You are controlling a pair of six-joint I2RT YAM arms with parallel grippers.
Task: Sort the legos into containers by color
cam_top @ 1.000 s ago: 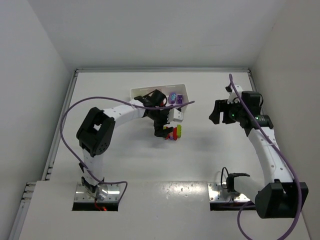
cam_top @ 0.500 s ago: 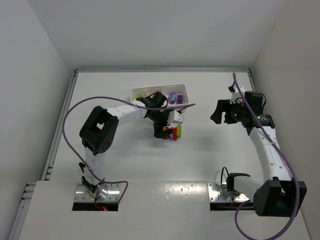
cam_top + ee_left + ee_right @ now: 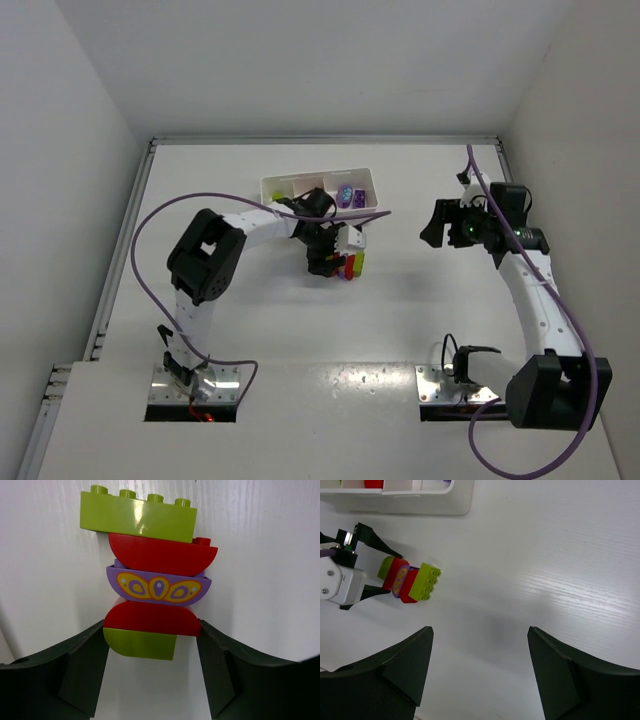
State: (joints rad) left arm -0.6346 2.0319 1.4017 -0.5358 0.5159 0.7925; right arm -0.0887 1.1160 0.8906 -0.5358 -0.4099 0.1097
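Left wrist view: the left gripper (image 3: 151,630) is right on the lego stack (image 3: 152,580), one finger on each side of the yellow-green half-round (image 3: 150,619) at its near end. That reads as closing across the short way. The stack's long axis runs straight away from the fingers: yellow-green half-round (image 3: 140,645) nearest, then red, the purple piece (image 3: 159,586), another red, and a yellow-green brick (image 3: 137,517) at the far tip. There are no letters anywhere. The purple piece carries only a yellow-and-orange petal pattern.

Moving right, the right wrist view shows the white tray (image 3: 420,502) just beyond the stack, which lies flat on the desk (image 3: 545,555). The right gripper (image 3: 479,630) hovers well apart, fingers spread with nothing between them. The left arm is plainly the nearer one, I'd say.
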